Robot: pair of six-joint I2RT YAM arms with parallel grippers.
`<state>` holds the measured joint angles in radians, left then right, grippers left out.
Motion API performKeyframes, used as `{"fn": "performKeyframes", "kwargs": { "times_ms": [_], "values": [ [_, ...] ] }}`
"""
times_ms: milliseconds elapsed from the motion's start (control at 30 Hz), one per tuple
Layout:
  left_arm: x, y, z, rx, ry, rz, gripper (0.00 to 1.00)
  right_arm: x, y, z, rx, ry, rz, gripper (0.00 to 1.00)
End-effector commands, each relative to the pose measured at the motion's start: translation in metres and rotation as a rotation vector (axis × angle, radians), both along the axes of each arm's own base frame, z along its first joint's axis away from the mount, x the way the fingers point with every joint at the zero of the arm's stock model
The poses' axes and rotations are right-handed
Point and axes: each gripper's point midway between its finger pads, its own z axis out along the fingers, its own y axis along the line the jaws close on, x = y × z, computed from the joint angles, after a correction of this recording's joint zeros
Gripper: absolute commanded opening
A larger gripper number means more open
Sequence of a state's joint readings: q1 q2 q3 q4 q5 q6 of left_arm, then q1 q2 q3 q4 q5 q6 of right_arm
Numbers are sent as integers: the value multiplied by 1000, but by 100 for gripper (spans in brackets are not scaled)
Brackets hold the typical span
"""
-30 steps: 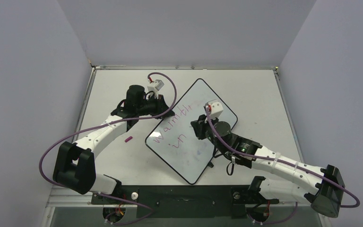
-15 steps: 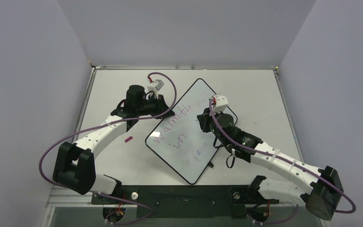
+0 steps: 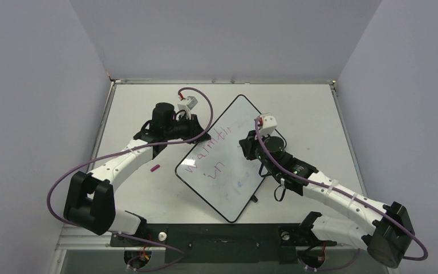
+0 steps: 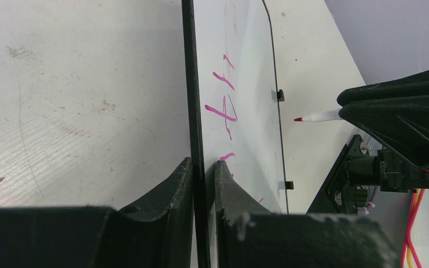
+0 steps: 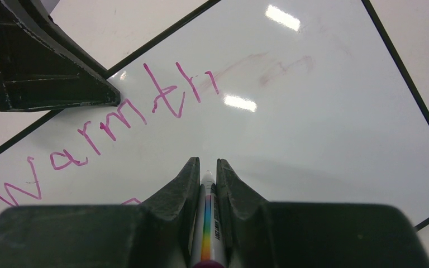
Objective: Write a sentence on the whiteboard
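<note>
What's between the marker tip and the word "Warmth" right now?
Only a bare stretch of whiteboard. The right wrist view shows nothing between the marker tip and the sentence.

We identify this place as a robotics lab test cell. The evidence is a plain off-white counter (image 3: 313, 108) enclosed on three sides by bare pale-grey panels (image 3: 34, 85), with a white-and-black left arm (image 3: 120, 162) and right arm (image 3: 336, 194) bolted to a black base plate (image 3: 228, 240) at its near edge. We also note purple cables (image 3: 53, 186) running exposed along both arms and down to the base plate.
</note>
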<state>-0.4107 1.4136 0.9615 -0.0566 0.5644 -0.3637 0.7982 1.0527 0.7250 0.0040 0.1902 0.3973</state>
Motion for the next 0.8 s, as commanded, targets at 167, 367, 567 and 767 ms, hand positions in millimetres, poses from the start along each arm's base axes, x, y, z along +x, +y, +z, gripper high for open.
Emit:
{"fn": "performKeyframes", "kwargs": {
  "times_ms": [167, 367, 567, 767],
  "values": [
    [15, 9, 13, 35, -133, 27, 0, 3, 5, 14, 59, -31, 22, 0],
    [15, 9, 12, 35, -129, 27, 0, 1, 7, 11, 69, -31, 38, 0],
    [15, 9, 12, 36, -129, 28, 0, 1, 10, 9, 74, -31, 49, 0],
    [15, 9, 12, 36, -129, 28, 0, 2, 15, 10, 75, -30, 63, 0]
  ]
}}
